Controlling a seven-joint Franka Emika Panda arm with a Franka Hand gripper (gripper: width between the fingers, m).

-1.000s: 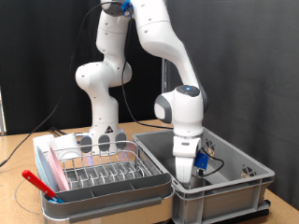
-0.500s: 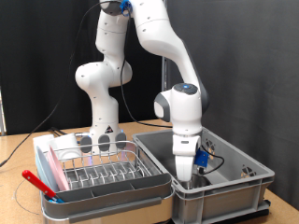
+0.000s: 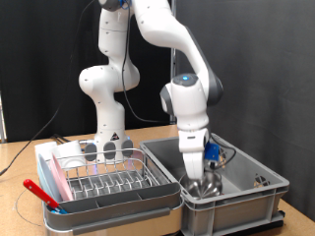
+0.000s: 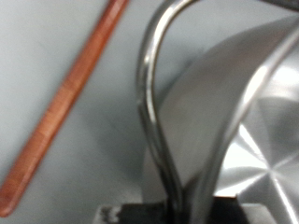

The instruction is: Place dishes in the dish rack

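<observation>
Red plastic marks the exterior view's far left: a thin red stick-like utensil (image 3: pixel 41 193) leans in the grey cutlery holder at the dish rack's near left corner. 1 pink round plate (image 3: pixel 59 177) stands on edge among the rack's prongs at its left end; the silver wire rows to the plate's right carry nothing that can be made out. Behind the rack stands the white base of the Panda arm (image 3: pixel 106 93).

To the right of the rack, touching it along 1 side, sits the larger grey plastic bin (image 3: pixel 236 197). The arm bends over and reaches down into this bin, so that the gripper (image 3: pixel 200 183) is low inside it, near the bin's left wall. A shiny metal object, apparently the small steel cup (image 3: pixel 204 187), shows at the fingertips just above the bin's near rim. A small, indistinct item (image 3: pixel 260 181) lies farther right in the bin.

In the wrist view, the steel cup (image 4: pixel 245 140) fills about the right half of the frame, its curved rim and polished wall very close to the camera. A reddish-brown rod (image 4: pixel 65 103) lies diagonally on the grey bin floor beside the cup, apart from it. The fingers are almost wholly hidden, so it cannot be told whether the gripper is spread or closed on the cup.
</observation>
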